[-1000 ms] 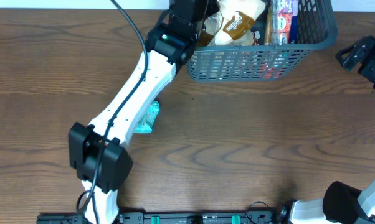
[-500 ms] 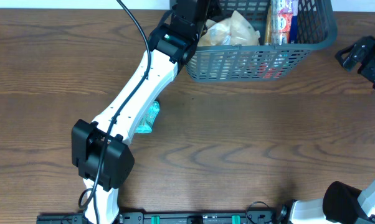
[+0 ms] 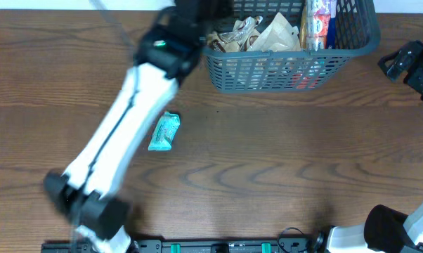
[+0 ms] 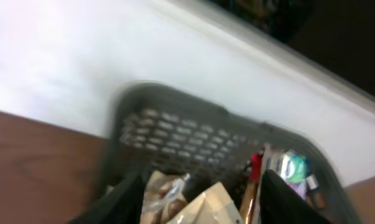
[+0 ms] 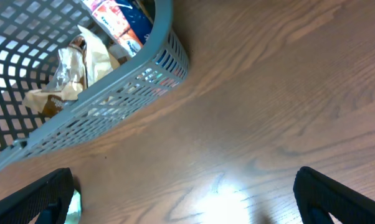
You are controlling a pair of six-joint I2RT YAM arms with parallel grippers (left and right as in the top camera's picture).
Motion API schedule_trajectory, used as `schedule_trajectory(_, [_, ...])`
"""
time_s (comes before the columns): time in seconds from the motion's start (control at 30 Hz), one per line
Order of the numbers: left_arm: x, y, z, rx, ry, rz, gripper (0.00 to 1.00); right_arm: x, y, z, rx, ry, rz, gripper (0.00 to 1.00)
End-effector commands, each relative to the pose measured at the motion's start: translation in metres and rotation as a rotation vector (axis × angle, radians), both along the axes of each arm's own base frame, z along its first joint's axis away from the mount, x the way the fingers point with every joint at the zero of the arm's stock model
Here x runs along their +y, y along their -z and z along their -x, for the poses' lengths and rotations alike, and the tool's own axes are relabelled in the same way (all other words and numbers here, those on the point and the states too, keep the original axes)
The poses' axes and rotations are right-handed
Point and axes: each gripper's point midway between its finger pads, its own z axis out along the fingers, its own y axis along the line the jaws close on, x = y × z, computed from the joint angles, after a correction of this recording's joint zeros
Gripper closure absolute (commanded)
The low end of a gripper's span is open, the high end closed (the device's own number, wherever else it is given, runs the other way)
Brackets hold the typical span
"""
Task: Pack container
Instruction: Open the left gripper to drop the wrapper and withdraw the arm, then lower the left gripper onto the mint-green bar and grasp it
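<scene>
- Before my left claw (image 4: pixel 201 183): one dark grey slatted plastic basket (image 4: pixel 175 124), snack packets (image 3: pixel 268 31) inside.
- One teal plastic packet (image 3: pixel 164 132) lies outside.
- Left claw and right claw (image 5: pixel 184 186): spread, empty.

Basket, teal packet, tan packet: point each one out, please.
basket (image 3: pixel 289 74): overhead view, front lattice wall.
teal packet (image 3: pixel 164 131): overhead view, middle of the wrapper.
tan packet (image 3: pixel 279 34): overhead view, crumpled upper face.
</scene>
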Motion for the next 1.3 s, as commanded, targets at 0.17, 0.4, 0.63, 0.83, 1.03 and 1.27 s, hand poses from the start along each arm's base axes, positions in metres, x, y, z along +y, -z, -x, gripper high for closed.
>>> schedule_trajectory(0.17, [0.11,-0.03,0.117,0.178,-0.097,-0.126,0.05,0.003,0.001,0.0,0.002,-0.029,0.003,0.01])
schedule_trajectory(0.4, [0.138,0.041,0.185,0.554,-0.088,-0.297,0.02,0.012,-0.001,-0.002,-0.016,-0.08,-0.022,0.01])
schedule_trajectory(0.63, [0.139,0.049,0.187,0.579,-0.076,-0.328,0.01,0.033,-0.02,0.008,-0.091,-0.176,-0.024,0.01])
schedule_trajectory(0.83, [0.151,0.047,0.173,0.549,-0.149,-0.372,0.01,0.034,-0.049,0.045,-0.177,-0.153,0.104,0.01])
schedule_trajectory(1.03, [0.15,0.097,0.174,0.78,-0.245,-0.209,0.0,0.037,-0.074,0.082,-0.267,-0.128,0.196,0.01])
schedule_trajectory(1.27, [0.121,0.169,0.164,1.033,-0.228,-0.067,0.0,0.042,-0.084,0.098,-0.313,-0.122,0.221,0.01])
